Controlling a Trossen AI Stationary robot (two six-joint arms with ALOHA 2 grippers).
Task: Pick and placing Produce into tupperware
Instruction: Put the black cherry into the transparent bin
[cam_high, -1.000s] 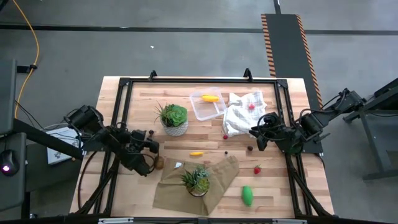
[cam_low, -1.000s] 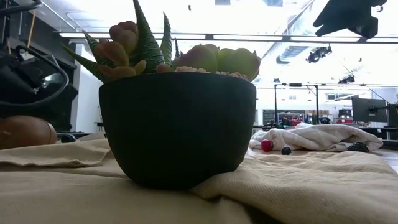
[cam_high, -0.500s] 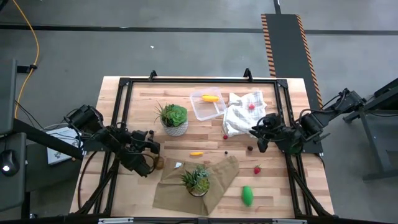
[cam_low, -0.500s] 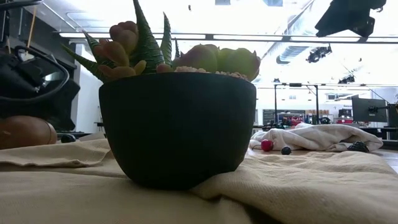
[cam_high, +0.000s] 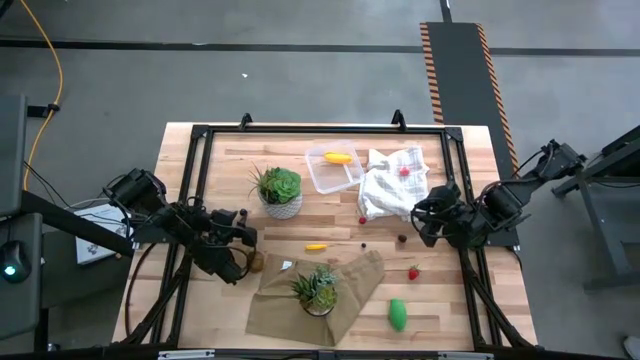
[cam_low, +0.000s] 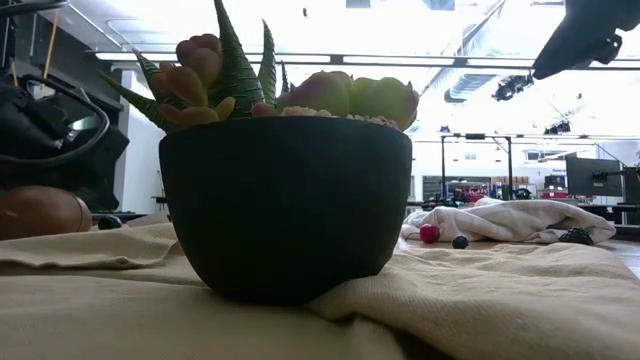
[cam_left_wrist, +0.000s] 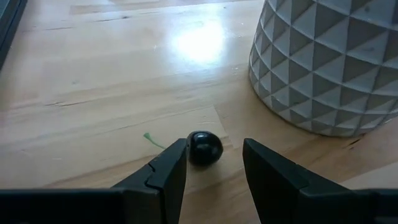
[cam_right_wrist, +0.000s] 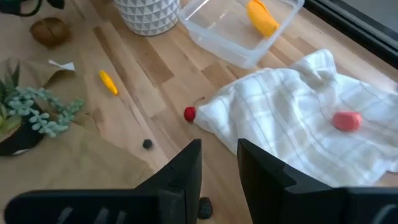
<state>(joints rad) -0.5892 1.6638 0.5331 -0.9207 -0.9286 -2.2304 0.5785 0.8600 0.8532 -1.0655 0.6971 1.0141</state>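
The clear tupperware (cam_high: 334, 168) stands at the table's far middle with a yellow piece (cam_high: 338, 157) inside. My left gripper (cam_left_wrist: 214, 149) is open and low over the table beside the white plant pot (cam_left_wrist: 323, 62). A tiny dark piece (cam_left_wrist: 205, 148) lies on the wood between its fingertips. My right gripper (cam_right_wrist: 219, 155) is open, empty and raised near the white cloth (cam_high: 392, 180). A red berry (cam_right_wrist: 346, 121) lies on that cloth. Loose on the table are a yellow piece (cam_high: 316, 246), a brown ball (cam_high: 257, 262), red berries (cam_high: 362, 220) (cam_high: 413, 272) and a green piece (cam_high: 398, 314). My left gripper comes level and low at the tiny dark piece (cam_left_wrist: 198, 149), which rests on the table close against the tip of one finger (cam_left_wrist: 174, 165). I cannot tell whether that finger touches it. The other finger stands apart from it.
A potted plant in a white pot (cam_high: 279, 190) stands just beyond the left gripper. A dark-potted plant (cam_high: 318, 290) sits on a brown cloth (cam_high: 340, 300) at the near middle. Two more tiny dark pieces (cam_high: 362, 245) (cam_high: 401, 238) lie by the right gripper. A black frame (cam_high: 200, 132) edges the table.
My right gripper has moved a little toward the table's right edge, still open and empty. The left gripper and the produce have stayed where they were.
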